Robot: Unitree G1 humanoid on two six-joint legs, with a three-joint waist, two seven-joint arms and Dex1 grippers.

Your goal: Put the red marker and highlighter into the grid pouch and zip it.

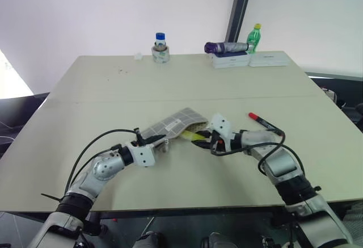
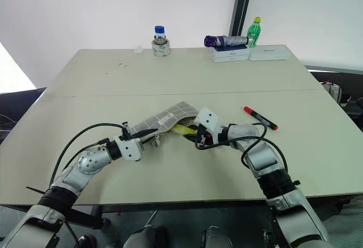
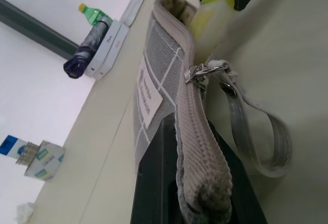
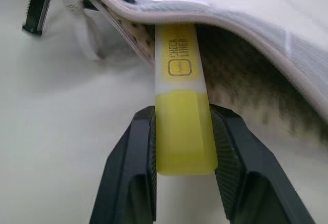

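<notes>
Grid pouch (image 1: 173, 124): flat rectangular case of grey woven fabric crossed by thin white grid lines, with a small white printed label sewn to its face, a thick ribbed pale-grey zipper band along the open edge, a small metal slider ring and a flat grey pull-cord loop (image 3: 256, 131) hanging from it; it lies near the front middle of the table (image 1: 170, 83), its mouth gaping toward the robot's right, the dark patterned lining visible inside. Left gripper (image 1: 160, 144): two black fingers clenched on the pouch's zipper-end edge, holding that corner pinched and slightly lifted. Highlighter (image 4: 180, 106): short, stubby, bright yellow plastic, square-edged at the tail with a paler translucent barrel bearing printed lettering; its front end is pushed just inside the pouch mouth while the yellow tail sits between the ribbed black pads of the right gripper (image 4: 182, 147), which is grasping it on both sides. Red marker (image 1: 265, 122): slim black barrel with a red cap, lying flat on the table to the robot's right of the pouch, apart from both grippers. Table: smooth pale beige top, matte, with a seam running across it. Far edge: a small clear jar with a blue cap (image 1: 160, 47), a green bottle with a yellow cap (image 1: 254, 38), a folded purple umbrella (image 1: 226, 47) resting on flat white boxes (image 1: 247, 59).
</notes>
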